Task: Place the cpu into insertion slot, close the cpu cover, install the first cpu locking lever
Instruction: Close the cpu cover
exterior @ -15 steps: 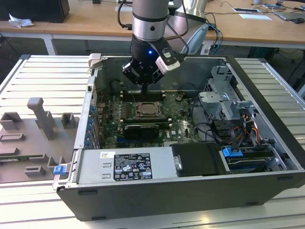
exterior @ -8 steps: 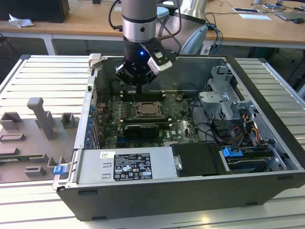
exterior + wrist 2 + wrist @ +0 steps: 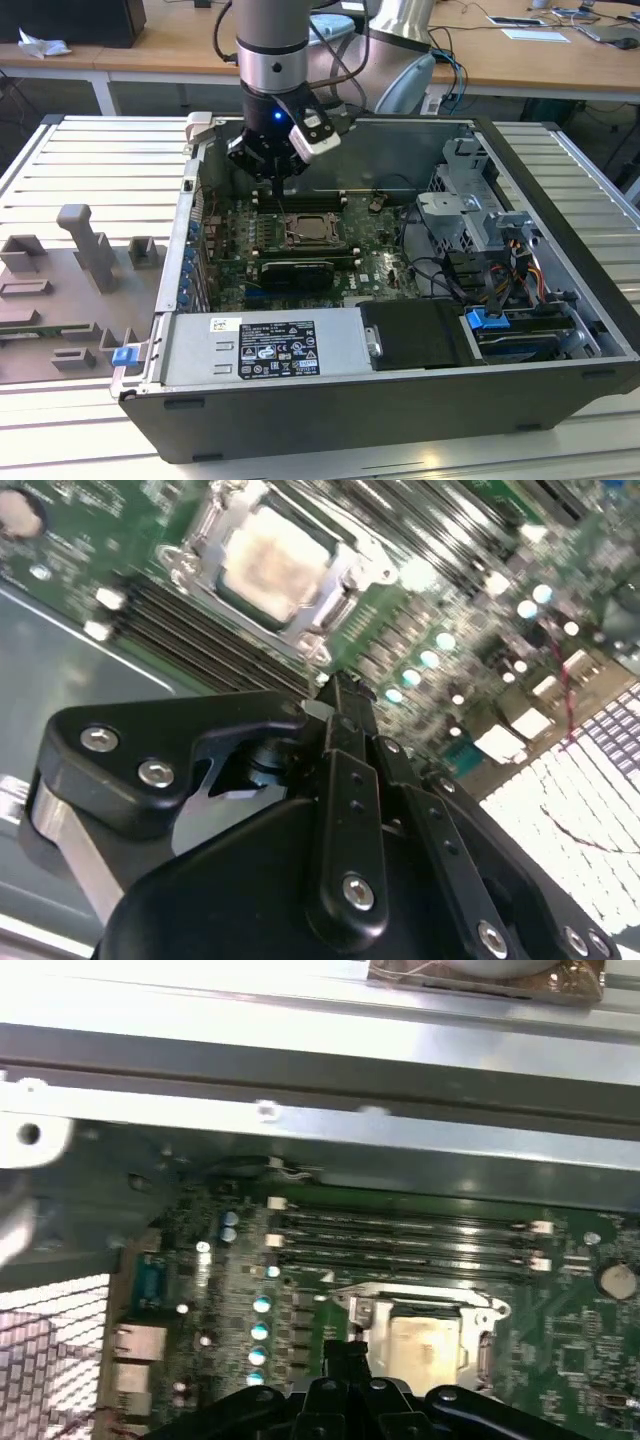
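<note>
The cpu (image 3: pixel 272 565) shows its pale metal top inside the insertion slot (image 3: pixel 313 232) on the green board. The silvery cpu cover (image 3: pixel 335 590) lies flat around it as a frame; both wrist views show this, with the cpu (image 3: pixel 428 1345) under the cover (image 3: pixel 420 1298). How the cpu locking lever stands, I cannot tell. My gripper (image 3: pixel 280 185) hangs above the board beside the slot, toward the back of the case on the exterior view's left. Its fingers (image 3: pixel 345 705) are shut together with nothing between them, the tips (image 3: pixel 340 1355) close to the socket's edge.
Long memory slots (image 3: pixel 400 1245) run behind the socket. A black card (image 3: pixel 292 272) lies in front of it. The power supply (image 3: pixel 265 350), a drive cage (image 3: pixel 470 215) with cables and the case walls (image 3: pixel 330 135) hem the board in. A grey fixture tray (image 3: pixel 70 290) sits outside.
</note>
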